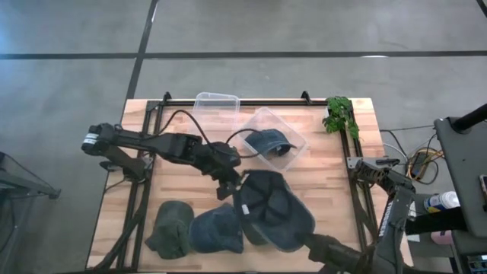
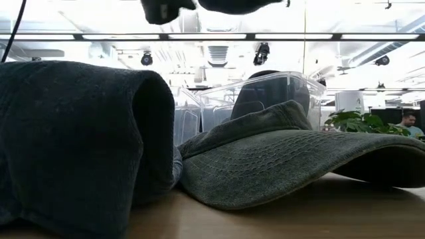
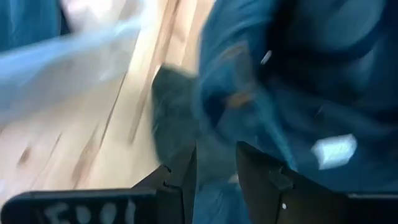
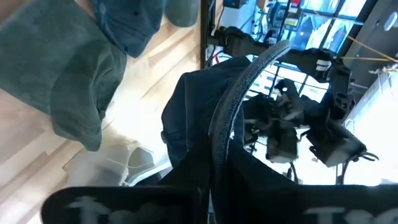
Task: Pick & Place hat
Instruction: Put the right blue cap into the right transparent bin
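A: Pincer on the right arm first — right pincer is pressed together on the edge of the dark blue denim cap, which it carries above the near middle of the pale wooden counter. In the right wrist view the cap's stiff curved brim stands up straight out of the fingers.

B: And the other arm?

A: The left pincer sits just beside that cap's far-left edge, fingers spread with cloth showing between them — whether it touches the cloth I cannot tell.

B: So where does the cap need to go?

A: My guess is the clear plastic box, tilted toward the far right of the counter, with a smaller dark blue cap already inside. It lies beyond the held cap, toward the counter's far side. The right pincer is the one holding, so the move would be toward the far side, across that arm's own line.

B: Anything in the path?

A: The left pincer is close on the left of that path. A second clear tub stands further back. The green folded cap and the faded blue cap lie at the near left, off that path.
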